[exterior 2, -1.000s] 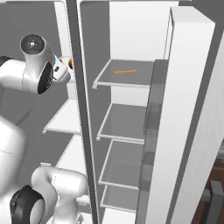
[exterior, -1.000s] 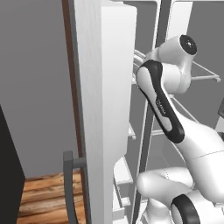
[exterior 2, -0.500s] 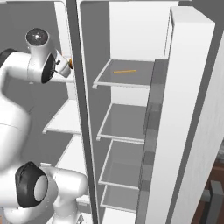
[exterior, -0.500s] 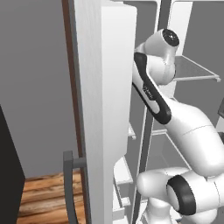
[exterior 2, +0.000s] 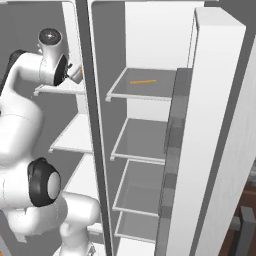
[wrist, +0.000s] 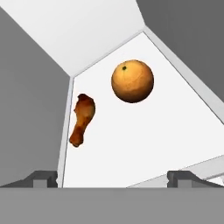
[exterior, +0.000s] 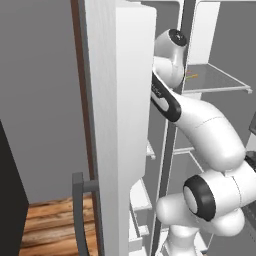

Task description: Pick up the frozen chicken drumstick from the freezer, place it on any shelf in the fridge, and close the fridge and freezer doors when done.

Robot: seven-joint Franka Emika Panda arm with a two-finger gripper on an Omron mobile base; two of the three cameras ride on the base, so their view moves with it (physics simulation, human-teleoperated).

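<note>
orange (wrist: 132, 81): round, lying ahead of the jaws, toward their right side
thin yellow-orange stick (exterior 2: 142, 81): flat, well off beside the jaws
wooden floor (exterior: 47, 227): far below the jaws

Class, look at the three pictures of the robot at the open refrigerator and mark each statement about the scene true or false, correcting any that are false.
1. The orange-brown chicken drumstick lies on a white freezer shelf. True.
2. A round orange fruit rests on top of the drumstick. False: it sits beside the drumstick, apart from it.
3. The gripper is shut on the drumstick. False: its jaws stand wide open and hold nothing.
4. A thin yellow-orange stick lies on the top grey fridge shelf. True.
5. Both white refrigerator doors are closed. False: the freezer door and the fridge door both stand open.
</note>
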